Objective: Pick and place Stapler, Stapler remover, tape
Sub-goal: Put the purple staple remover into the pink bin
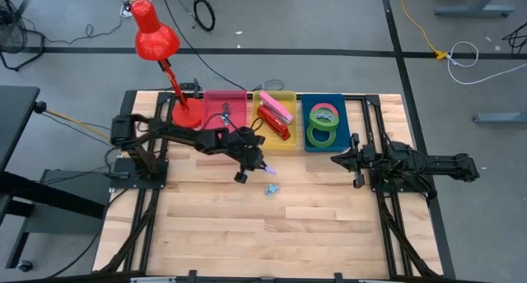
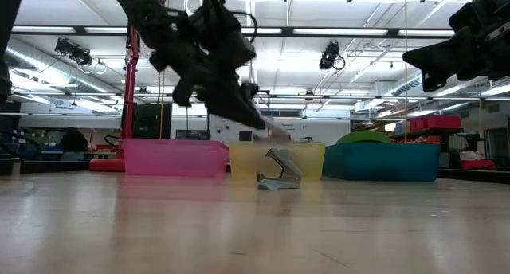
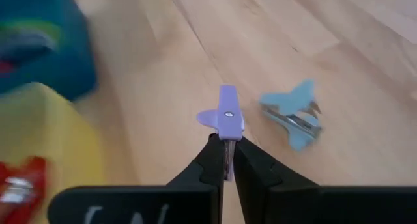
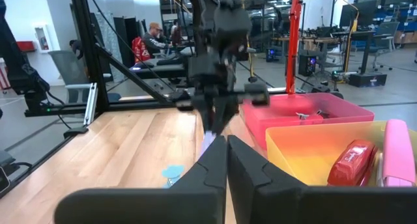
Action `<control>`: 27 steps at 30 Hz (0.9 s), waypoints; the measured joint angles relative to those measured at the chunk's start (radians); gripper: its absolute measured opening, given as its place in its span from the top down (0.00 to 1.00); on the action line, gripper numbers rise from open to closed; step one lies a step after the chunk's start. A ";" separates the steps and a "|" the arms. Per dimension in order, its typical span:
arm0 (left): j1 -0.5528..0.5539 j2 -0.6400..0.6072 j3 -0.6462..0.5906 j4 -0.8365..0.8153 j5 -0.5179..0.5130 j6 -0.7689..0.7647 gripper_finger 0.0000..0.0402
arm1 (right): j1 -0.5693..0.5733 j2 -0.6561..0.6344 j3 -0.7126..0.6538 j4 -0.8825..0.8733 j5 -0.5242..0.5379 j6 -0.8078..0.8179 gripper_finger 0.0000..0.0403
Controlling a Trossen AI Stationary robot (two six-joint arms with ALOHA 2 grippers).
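My left gripper [image 1: 258, 162] hangs over the table's middle, just in front of the yellow bin [image 1: 290, 143], shut on a purple staple remover [image 3: 227, 116]. A blue staple remover [image 3: 293, 113] lies on the wood a little nearer and to the right of it [image 1: 270, 188]. In the yellow bin lie a red stapler [image 1: 274, 123] and a pink stapler [image 1: 281, 108]. The blue bin [image 1: 342, 110] holds green and red-pink tape rings [image 1: 323, 135]. My right gripper [image 4: 226, 152] waits shut at the table's right side, holding nothing. My left gripper pinches one end of the purple staple remover [image 3: 227, 148] between its two fingers. The fingers slant downward from the table's left. The remover sticks out beyond the fingertips, lifted clear of the table.
A pink bin [image 1: 224, 110] stands left of the yellow one, and a red desk lamp [image 1: 156, 36] stands on its base at the far left. Bare wood stretches from the bins to the near edge. A person sits in the room beyond the table [image 4: 155, 38].
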 joint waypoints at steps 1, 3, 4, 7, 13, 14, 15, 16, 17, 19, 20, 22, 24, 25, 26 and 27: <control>0.000 -0.020 0.001 -0.004 -0.018 0.014 0.93 | 0.000 0.000 0.000 0.000 0.000 0.000 0.96; 0.002 -0.068 0.000 -0.053 -0.075 0.030 0.93 | 0.000 0.000 0.000 0.000 0.000 0.000 0.96; 0.002 -0.091 0.000 -0.068 -0.106 0.043 0.93 | 0.000 0.000 0.000 0.000 0.000 0.000 0.96; 0.010 -0.161 0.001 -0.140 -0.197 0.090 0.93 | 0.000 0.000 0.000 0.000 0.000 0.000 0.96; 0.062 -0.260 0.001 -0.246 -0.341 0.097 0.93 | 0.000 0.000 0.000 0.000 0.000 0.000 0.96; 0.074 -0.272 0.000 -0.279 -0.357 0.097 0.93 | 0.000 0.000 0.000 0.000 0.000 0.000 0.96; 0.084 -0.278 0.000 -0.289 -0.376 0.097 0.93 | 0.000 0.000 0.000 0.001 0.001 0.000 0.96; 0.096 -0.284 0.001 -0.299 -0.395 0.096 0.93 | 0.000 0.000 0.000 0.000 -0.001 0.000 0.96; 0.110 -0.292 0.001 -0.334 -0.415 0.096 0.93 | 0.000 0.000 0.000 0.000 -0.001 0.000 0.96; 0.134 -0.297 0.001 -0.361 -0.464 0.095 0.93 | 0.000 0.000 0.000 0.001 -0.001 0.000 0.96; 0.148 -0.301 0.000 -0.391 -0.488 0.095 0.93 | 0.000 0.000 0.000 0.000 -0.001 0.000 0.96; 0.172 -0.303 0.000 -0.435 -0.544 0.095 0.93 | 0.000 0.000 0.000 0.001 0.000 0.000 0.96; 0.198 -0.303 0.000 -0.486 -0.598 0.091 0.93 | 0.000 0.000 0.000 0.000 0.000 0.000 0.96; 0.210 -0.302 0.000 -0.503 -0.621 0.081 0.93 | 0.000 0.000 0.000 0.001 0.000 0.000 0.96; 0.222 -0.302 0.000 -0.514 -0.635 0.064 0.93 | 0.000 0.000 0.000 0.000 0.000 0.000 0.96; 0.236 -0.302 0.000 -0.520 -0.638 0.054 0.93 | 0.000 0.000 0.000 0.000 0.000 0.000 0.96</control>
